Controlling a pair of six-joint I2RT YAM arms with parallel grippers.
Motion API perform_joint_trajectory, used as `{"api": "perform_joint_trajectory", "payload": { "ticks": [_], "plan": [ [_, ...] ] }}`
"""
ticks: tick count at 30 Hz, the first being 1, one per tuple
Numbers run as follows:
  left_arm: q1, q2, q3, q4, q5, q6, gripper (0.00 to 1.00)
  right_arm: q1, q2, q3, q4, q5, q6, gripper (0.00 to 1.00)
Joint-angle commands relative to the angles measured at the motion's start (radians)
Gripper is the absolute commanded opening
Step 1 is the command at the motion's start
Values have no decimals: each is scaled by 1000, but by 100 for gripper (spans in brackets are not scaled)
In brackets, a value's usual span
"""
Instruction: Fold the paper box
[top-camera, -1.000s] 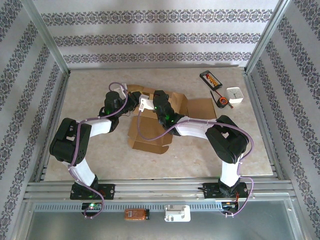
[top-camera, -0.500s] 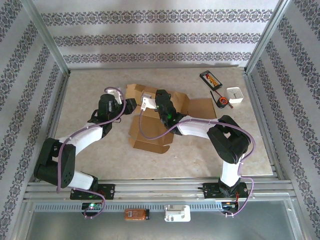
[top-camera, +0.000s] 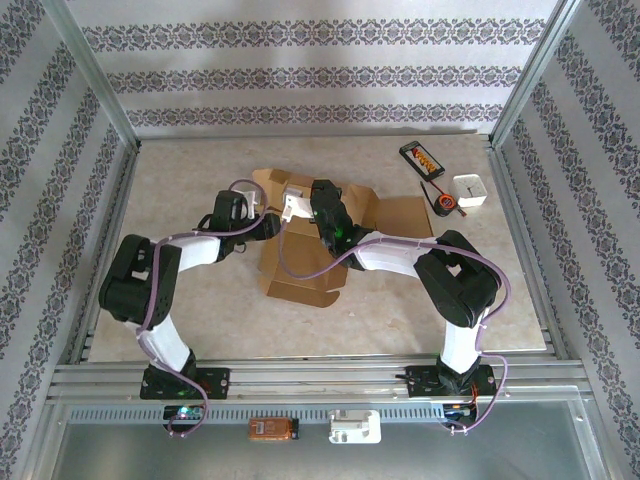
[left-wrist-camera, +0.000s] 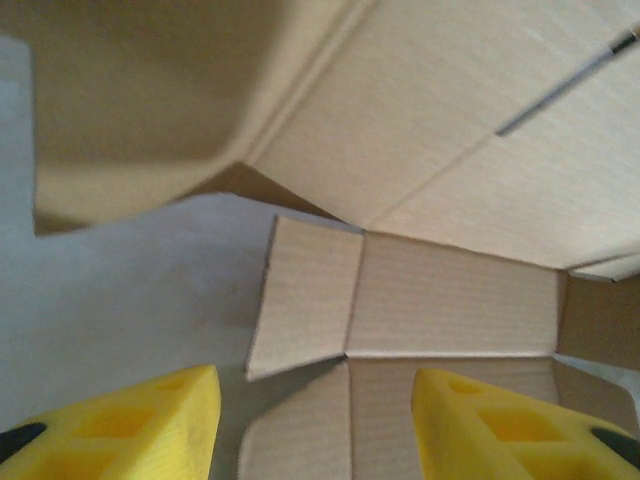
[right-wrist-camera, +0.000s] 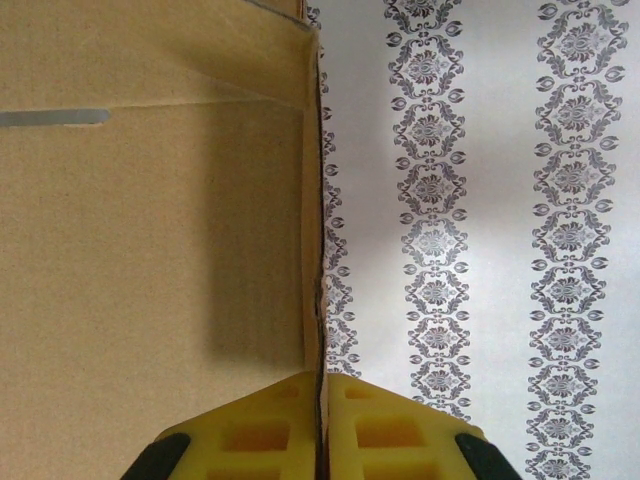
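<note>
Pinching a raised wall of the brown cardboard box (top-camera: 300, 270) in the middle of the beige table (top-camera: 400, 310), the right gripper (right-wrist-camera: 322, 425) should hold firm while the left gripper (left-wrist-camera: 315, 410), jaws apart and empty, pushes the small flap (left-wrist-camera: 305, 295) along its crease

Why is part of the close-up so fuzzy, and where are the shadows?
Left wrist view: the nearest cardboard flap is out of focus, the creased panels behind it sharper. Right wrist view: the wallpaper is crisp; a shadow darkens the cardboard panel beside its edge. Top external view: even light, faint shadows on the table.
</note>
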Motion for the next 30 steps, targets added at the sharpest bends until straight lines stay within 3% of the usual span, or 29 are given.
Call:
{"api": "perform_joint_trajectory", "payload": {
  "ticks": [1,5,12,15,27,30],
  "plan": [
    [28,50,35,90,68,-11,55,-10,-37,-5,-5,-12,29,10],
    [34,88,32,199,164,-31,52,-11,-38,-11,-8,-11,32,10],
    [33,101,-5,358,289,-134,27,-13,-13,7,-8,18,34,10],
    [32,106,4,358,337,-145,22,-13,0,14,-6,20,32,10],
    [-43,197,11,464,344,-228,23,-14,1,24,-10,18,43,10],
    [-45,141,-41,489,253,-205,27,-13,-6,17,-10,19,37,10]
  ]
}}
